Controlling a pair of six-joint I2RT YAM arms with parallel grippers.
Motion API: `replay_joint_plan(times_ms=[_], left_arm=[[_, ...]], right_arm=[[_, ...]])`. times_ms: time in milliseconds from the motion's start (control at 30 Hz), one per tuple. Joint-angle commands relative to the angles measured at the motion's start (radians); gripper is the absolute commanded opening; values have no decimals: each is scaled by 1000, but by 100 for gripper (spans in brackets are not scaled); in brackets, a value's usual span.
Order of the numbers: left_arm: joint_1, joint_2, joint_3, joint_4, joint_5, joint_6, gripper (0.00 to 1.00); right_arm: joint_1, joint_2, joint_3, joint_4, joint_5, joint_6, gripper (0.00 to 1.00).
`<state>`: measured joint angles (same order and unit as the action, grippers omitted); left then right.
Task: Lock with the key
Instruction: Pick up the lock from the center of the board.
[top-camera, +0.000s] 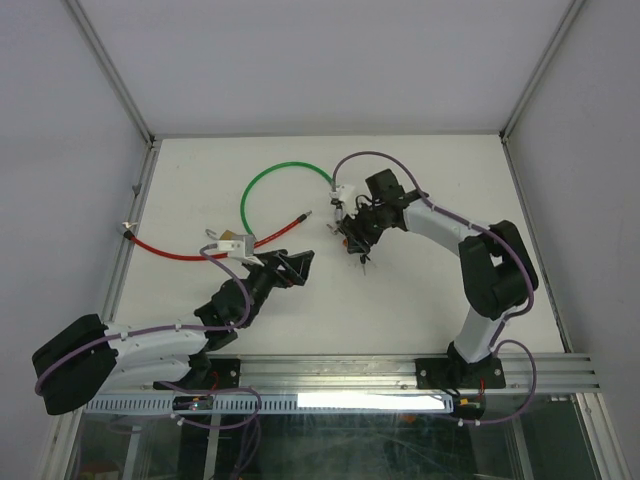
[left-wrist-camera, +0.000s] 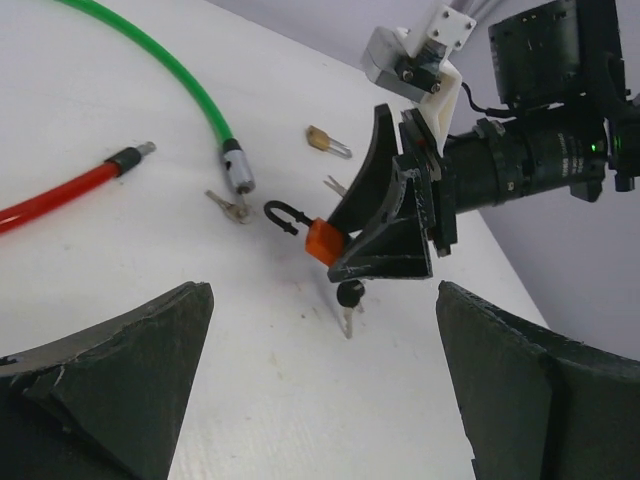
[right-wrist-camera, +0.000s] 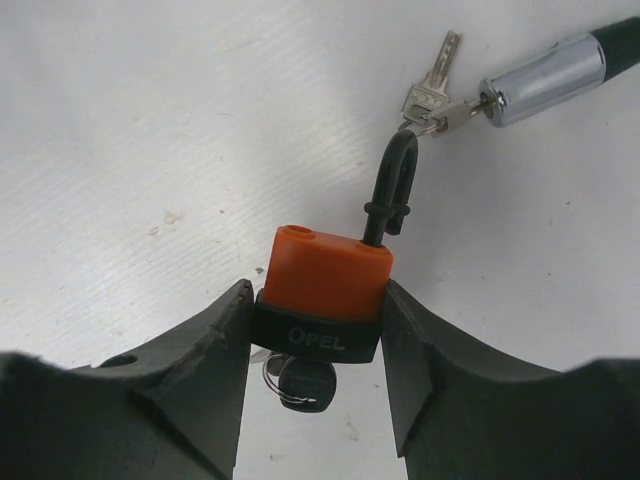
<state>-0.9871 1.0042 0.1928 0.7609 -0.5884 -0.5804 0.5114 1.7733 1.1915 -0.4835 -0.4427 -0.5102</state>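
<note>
My right gripper (right-wrist-camera: 318, 300) is shut on an orange padlock (right-wrist-camera: 322, 268) with a black base, gripping it by its two sides just above the table. The black shackle (right-wrist-camera: 393, 185) stands open, one leg out of the body. A black-headed key (right-wrist-camera: 303, 381) lies on the table near the lock; in the left wrist view it (left-wrist-camera: 349, 298) shows below the padlock (left-wrist-camera: 322, 241). My left gripper (left-wrist-camera: 325, 400) is open and empty, a short way left of the padlock and facing it. In the top view the left gripper (top-camera: 292, 266) and right gripper (top-camera: 356, 240) are close together.
A green cable (top-camera: 262, 182) loops at the back; its silver lock end (left-wrist-camera: 238, 168) with small keys (left-wrist-camera: 230, 206) lies beside the shackle. A red cable (top-camera: 170, 252) lies to the left. A small brass padlock (left-wrist-camera: 326, 141) lies farther back. A metal lock (top-camera: 231, 241) lies by the red cable.
</note>
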Motion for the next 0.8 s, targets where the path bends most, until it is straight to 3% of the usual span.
replay_joint_plan(times_ms=[0, 233, 367, 533, 767], left_arm=[[14, 34, -12, 173, 167, -96, 99], [112, 119, -66, 385, 343, -310, 99], [159, 121, -103, 413, 346, -318, 97], [184, 64, -94, 345, 402, -165, 92], [188, 42, -29, 209, 594, 76, 92]], right_arm=[[-6, -123, -17, 16, -138, -78, 0], [-6, -214, -67, 48, -223, -135, 0], [-6, -243, -77, 32, -302, -168, 0], [-6, -291, -100, 4, -433, -237, 0], [-6, -315, -114, -64, -563, -367, 0]])
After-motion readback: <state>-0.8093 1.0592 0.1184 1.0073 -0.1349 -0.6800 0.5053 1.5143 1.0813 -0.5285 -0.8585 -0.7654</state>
